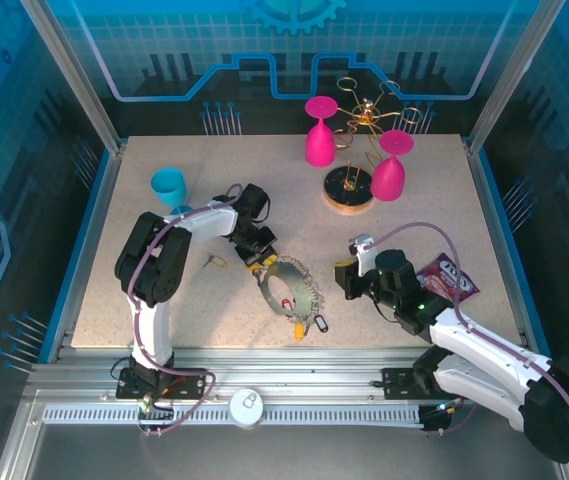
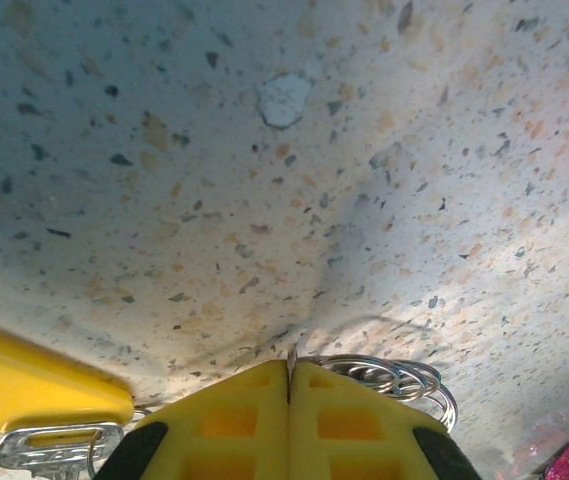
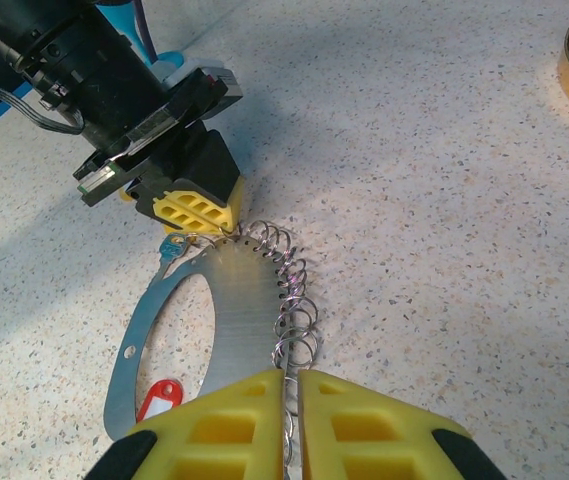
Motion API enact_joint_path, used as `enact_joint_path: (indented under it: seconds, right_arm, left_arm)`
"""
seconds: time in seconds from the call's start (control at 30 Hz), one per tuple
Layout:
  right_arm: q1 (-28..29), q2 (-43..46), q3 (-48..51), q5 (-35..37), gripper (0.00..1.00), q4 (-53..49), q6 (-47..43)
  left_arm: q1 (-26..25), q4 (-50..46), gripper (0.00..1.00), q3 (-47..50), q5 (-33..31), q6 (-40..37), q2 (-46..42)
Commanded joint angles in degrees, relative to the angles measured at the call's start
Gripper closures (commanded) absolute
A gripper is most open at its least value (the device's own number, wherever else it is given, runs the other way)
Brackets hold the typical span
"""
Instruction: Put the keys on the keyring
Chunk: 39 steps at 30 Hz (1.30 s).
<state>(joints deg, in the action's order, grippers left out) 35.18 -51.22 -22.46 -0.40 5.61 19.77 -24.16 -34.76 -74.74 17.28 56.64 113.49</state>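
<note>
the left pincer (image 3: 200, 208) is closed: its yellow fingers (image 2: 234, 425) press together, and a thin metal edge stands between the tips. it grips the far end of the keyring (image 3: 242, 300). the keyring is a flat metal plate with an oval hole. it lies on the bench (image 1: 444, 210), about in the middle and a little to the near side, between the two pincers. many small wire rings (image 3: 296, 300) hang along its right edge.

just left of the left pincer lies a yellow key (image 2: 34, 385) on the bench, apart from the keyring. a red key (image 3: 161, 397) shows inside the oval hole. a black key (image 1: 317, 323) lies at the near end of the keyring; if it touches the plate, i cannot tell.

the right pincer (image 3: 292, 420) is narrow, with the fingers almost together and only a slit between them. it points at the near end of the keyring, and some rings show in the slit. whether it holds the plate i cannot tell. just right of this arm lies a red snack bag (image 1: 451, 277).

at the far side stands a gold wire stand (image 1: 349, 190) on a round wooden base. a pink glass (image 1: 319, 135) stands upside down at its left and another at its right. a teal cup (image 1: 169, 185) stands far left.
</note>
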Motion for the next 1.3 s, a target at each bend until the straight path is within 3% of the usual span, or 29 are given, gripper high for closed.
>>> enact_joint_path:
  seconds: [0.0,0.27,0.5,0.67,0.77,1.07,1.27]
  right_arm:
    - [-0.6,1.27,-0.45,0.4,0.87,-1.64,0.8]
    - [-0.63,3.46,-1.25,0.09,0.87,-2.73,-0.29]
    - [-1.63,3.48,-6.27,1.38,0.87,-5.88,-5.33]
    - [-3.49,1.34,-10.85,-0.18,0.88,-6.84,-9.36]
    - [-5.07,-0.22,-12.46,-1.78,0.89,-6.11,-11.78]
    - [-7.59,-4.1,-12.53,-17.45,0.91,2.65,-21.03]
    - [-7.59,-4.87,-7.41,-31.76,0.88,16.01,-31.28]
  left_arm:
    - [-0.32,-0.2,1.0,-0.37,-4.37,-2.83,-3.64]
    - [-1.85,7.75,1.0,0.55,-8.36,-17.59,-16.33]
    - [-3.57,15.11,1.0,1.28,-3.47,-37.6,-24.27]
    - [-5.45,24.88,1.0,8.48,-1.3,-53.39,-31.53]
    - [-5.5,29.61,1.0,13.09,4.94,-62.86,-34.97]
    - [-5.67,36.54,1.0,21.48,14.5,-80.89,-41.03]
    - [-5.71,44.6,1.0,27.97,19.04,-88.51,-44.18]
